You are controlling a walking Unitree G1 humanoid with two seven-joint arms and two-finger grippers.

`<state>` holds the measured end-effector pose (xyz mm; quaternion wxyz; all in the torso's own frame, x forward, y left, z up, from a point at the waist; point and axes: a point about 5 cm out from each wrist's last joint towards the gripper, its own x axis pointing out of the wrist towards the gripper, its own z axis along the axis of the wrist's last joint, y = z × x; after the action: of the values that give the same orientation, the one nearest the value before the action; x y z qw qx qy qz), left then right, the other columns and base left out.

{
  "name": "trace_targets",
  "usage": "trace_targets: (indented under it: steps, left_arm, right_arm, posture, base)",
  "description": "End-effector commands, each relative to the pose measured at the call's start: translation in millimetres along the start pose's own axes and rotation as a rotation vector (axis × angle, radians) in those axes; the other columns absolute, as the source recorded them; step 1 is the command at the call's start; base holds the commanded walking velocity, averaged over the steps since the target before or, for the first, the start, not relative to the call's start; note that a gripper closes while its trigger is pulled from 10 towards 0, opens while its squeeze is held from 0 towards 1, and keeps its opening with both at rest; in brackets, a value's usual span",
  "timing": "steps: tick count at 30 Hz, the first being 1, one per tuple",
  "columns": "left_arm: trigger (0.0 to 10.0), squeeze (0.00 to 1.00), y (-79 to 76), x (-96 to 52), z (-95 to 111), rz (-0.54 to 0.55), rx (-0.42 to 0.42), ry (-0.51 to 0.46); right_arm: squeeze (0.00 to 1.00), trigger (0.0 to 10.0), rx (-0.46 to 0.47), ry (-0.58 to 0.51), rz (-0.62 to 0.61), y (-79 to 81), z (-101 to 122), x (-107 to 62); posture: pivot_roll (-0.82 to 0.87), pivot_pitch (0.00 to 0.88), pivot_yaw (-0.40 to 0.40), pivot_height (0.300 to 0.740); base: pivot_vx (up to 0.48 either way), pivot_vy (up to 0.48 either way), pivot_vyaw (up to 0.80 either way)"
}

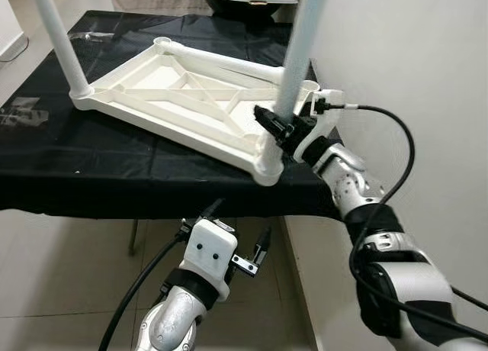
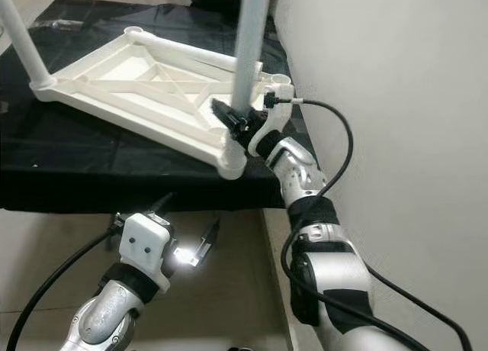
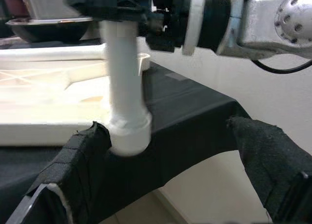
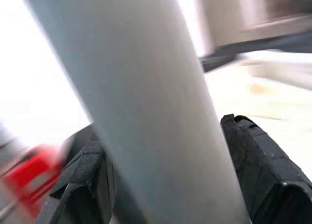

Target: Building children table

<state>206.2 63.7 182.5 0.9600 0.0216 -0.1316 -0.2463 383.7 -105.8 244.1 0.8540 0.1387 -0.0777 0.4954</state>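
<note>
A white plastic tabletop [image 1: 183, 99] lies upside down on a black-covered table [image 1: 91, 168], its ribbed underside facing up. A white leg [image 1: 301, 49] stands upright in the near right corner socket [image 1: 267, 164]. My right gripper [image 1: 276, 126] is shut on this leg just above the socket; the pale tube [image 4: 146, 107] sits between its black fingers [image 4: 263, 165]. A second leg [image 1: 61, 42] stands in the near left corner. My left gripper [image 1: 236, 236] hangs open below the table's front edge, pointing forward toward the socket [image 3: 127, 129], with nothing between its fingers [image 3: 73, 180].
A plain wall [image 1: 412, 46] runs close along the table's right side. A dark bowl and a grey tray [image 1: 244, 0] sit at the table's far end. Tiled floor [image 1: 69, 275] lies below the front edge.
</note>
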Motion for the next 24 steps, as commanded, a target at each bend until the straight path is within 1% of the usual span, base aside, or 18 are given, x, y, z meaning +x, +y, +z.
trace_targets:
  steps: [1,3,5,9,10,11,13,14,15,16,17,18,19,20,21,22,23,24]
  left_arm:
    - [10.0,0.00,-1.1,-1.0,-3.2,0.000,-0.007,0.019]
    - [10.0,0.00,-0.9,-1.0,-3.2,0.001,-0.006,0.019]
    - [10.0,0.00,-0.4,-1.2,-3.1,0.003,-0.006,0.020]
    - [10.0,0.00,-0.1,-1.6,-3.2,0.004,-0.006,0.021]
    - [10.0,0.00,-0.3,-1.6,-3.3,0.004,-0.006,0.021]
    - [10.0,0.00,-0.3,-1.6,-3.3,0.004,-0.006,0.021]
    - [10.0,0.00,0.1,-1.7,-3.3,0.006,-0.006,0.021]
    - [10.0,0.00,0.1,-1.7,-3.3,0.006,-0.006,0.021]
    - [10.0,0.00,0.3,-1.7,-3.5,0.007,-0.005,0.021]
    - [10.0,0.00,0.3,-1.7,-3.5,0.007,-0.005,0.021]
    - [10.0,0.00,0.4,-1.9,-3.9,0.007,-0.005,0.022]
    - [10.0,0.00,0.4,-2.1,-4.2,0.007,-0.004,0.023]
    - [10.0,0.00,0.4,-2.2,-4.5,0.006,-0.005,0.023]
    - [10.0,0.00,0.4,-2.2,-4.5,0.006,-0.005,0.023]
    - [10.0,0.00,0.4,-2.3,-4.6,0.006,-0.005,0.024]
    - [10.0,0.00,0.6,-2.3,-4.7,0.006,-0.006,0.024]
    - [10.0,0.00,0.6,-2.3,-4.7,0.006,-0.006,0.024]
    - [10.0,0.00,0.6,-2.4,-4.9,0.007,-0.006,0.024]
  right_arm:
    - [0.00,10.0,-0.007,0.060,0.213,17.2,-10.4,4.7]
    - [0.00,10.0,-0.024,0.098,0.307,23.1,-14.3,6.1]
    - [0.00,10.0,-0.034,0.124,0.342,25.7,-15.8,9.2]
    - [0.00,10.0,-0.075,0.146,0.324,27.2,-17.6,17.0]
    - [0.00,0.0,-0.100,0.140,0.275,25.6,-17.5,20.1]
    - [0.00,0.0,-0.100,0.140,0.275,25.6,-17.5,20.1]
    - [0.00,0.0,-0.161,0.151,0.090,16.4,-19.0,25.1]
    - [0.00,0.0,-0.161,0.151,0.090,16.4,-19.0,25.1]
    - [0.00,0.0,-0.187,0.142,-0.046,8.7,-18.4,25.7]
    - [0.00,0.0,-0.187,0.142,-0.046,8.7,-18.4,25.7]
    - [0.00,0.0,-0.194,0.123,-0.198,-1.0,-17.6,22.6]
    - [0.00,0.0,-0.193,0.108,-0.292,-7.0,-17.0,19.7]
    - [0.00,0.0,-0.182,0.079,-0.471,-17.2,-16.8,12.4]
    - [0.00,0.0,-0.182,0.079,-0.471,-17.2,-16.8,12.4]
    - [0.00,0.0,-0.172,0.061,-0.581,-23.3,-17.1,6.8]
    - [0.00,0.0,-0.207,0.046,-0.766,-31.9,-17.2,-4.8]
    - [0.00,0.0,-0.207,0.046,-0.766,-31.9,-17.2,-4.8]
    - [0.00,0.0,-0.205,0.035,-0.939,-38.2,-19.7,-17.7]
  posture:
    - [0.12,0.178,-0.097,0.740]
    - [0.13,0.179,-0.098,0.740]
    - [0.13,0.180,-0.098,0.740]
    - [0.12,0.181,-0.099,0.740]
    - [0.13,0.181,-0.100,0.740]
    - [0.13,0.181,-0.100,0.740]
    - [0.12,0.181,-0.099,0.740]
    - [0.12,0.181,-0.099,0.740]
    - [0.12,0.181,-0.101,0.740]
    - [0.12,0.181,-0.101,0.740]
    - [0.12,0.177,-0.100,0.740]
    - [0.12,0.177,-0.100,0.740]
    - [0.12,0.177,-0.098,0.740]
    - [0.12,0.177,-0.098,0.740]
    - [0.12,0.177,-0.098,0.740]
    - [0.11,0.174,-0.094,0.740]
    - [0.11,0.174,-0.094,0.740]
    - [0.11,0.169,-0.093,0.740]
  base:
    - [0.000,0.000,0.00]
    - [0.000,0.000,0.00]
    - [0.000,0.000,0.00]
    - [0.000,0.000,0.00]
    - [0.000,0.000,0.00]
    - [0.000,0.000,0.00]
    - [0.000,0.000,0.00]
    - [0.000,0.000,0.00]
    - [0.000,0.000,0.00]
    - [0.000,0.000,0.00]
    - [0.000,0.000,0.00]
    - [0.000,0.000,0.00]
    - [0.000,0.000,0.00]
    - [0.000,0.000,0.00]
    - [0.000,0.000,0.00]
    - [0.000,0.000,0.00]
    - [0.000,0.000,0.00]
    - [0.000,0.000,0.00]
